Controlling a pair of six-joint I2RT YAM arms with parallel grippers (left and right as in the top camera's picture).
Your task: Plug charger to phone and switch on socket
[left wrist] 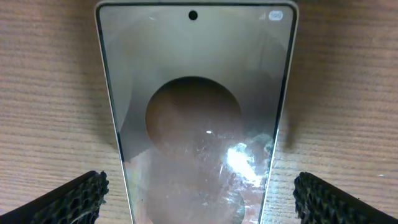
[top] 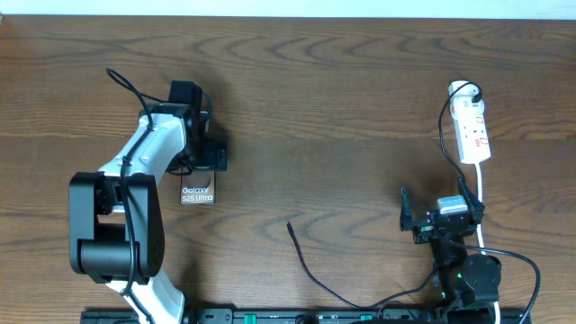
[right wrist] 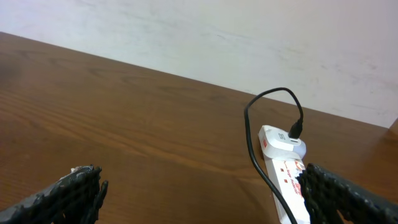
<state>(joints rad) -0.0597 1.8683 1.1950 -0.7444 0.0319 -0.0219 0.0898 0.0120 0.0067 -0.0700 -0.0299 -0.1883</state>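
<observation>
On the counter [top: 342, 108], the phone [top: 197, 193] lay right under the left claw [top: 202, 148], whose jaws stood apart and empty. The right claw [top: 438, 214] was likewise spread, near the socket [top: 473, 133]. The phone didn't look plugged in yet. The charger [top: 290, 225] tip lay loose between the arms, but grasping the phone seemed next. Only the overhead view showed that tip; the left wrist view showed just the phone's glass.
</observation>
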